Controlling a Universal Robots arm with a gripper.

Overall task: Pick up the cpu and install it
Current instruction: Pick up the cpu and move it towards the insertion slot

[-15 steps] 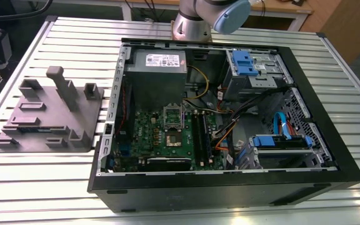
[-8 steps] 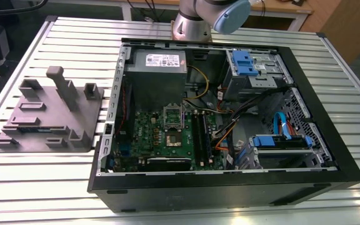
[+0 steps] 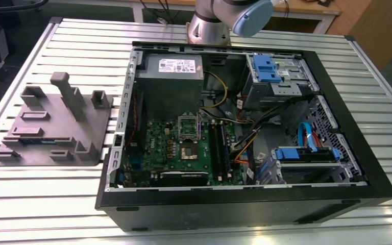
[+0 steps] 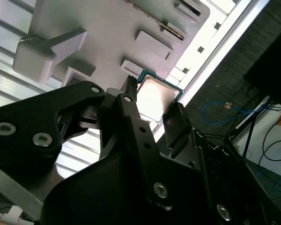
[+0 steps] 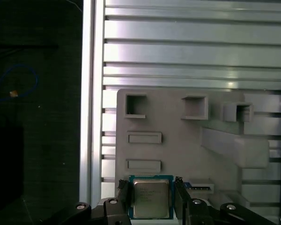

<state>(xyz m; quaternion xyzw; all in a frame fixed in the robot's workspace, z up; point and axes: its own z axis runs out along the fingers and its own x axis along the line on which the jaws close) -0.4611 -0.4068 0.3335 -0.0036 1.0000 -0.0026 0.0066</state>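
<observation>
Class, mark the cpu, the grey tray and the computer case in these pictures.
cpu [image 5: 151, 199]: first wrist view, middle of its silver top.
grey tray [image 3: 102, 127]: exterior view, bare flat base.
computer case [image 3: 250, 206]: exterior view, black near wall.

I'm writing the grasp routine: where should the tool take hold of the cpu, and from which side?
By two opposite side edges, coming straight down from above. The cpu is a thin flat square held metal face up between my gripper fingers, so only its edges offer a pinch.
</observation>
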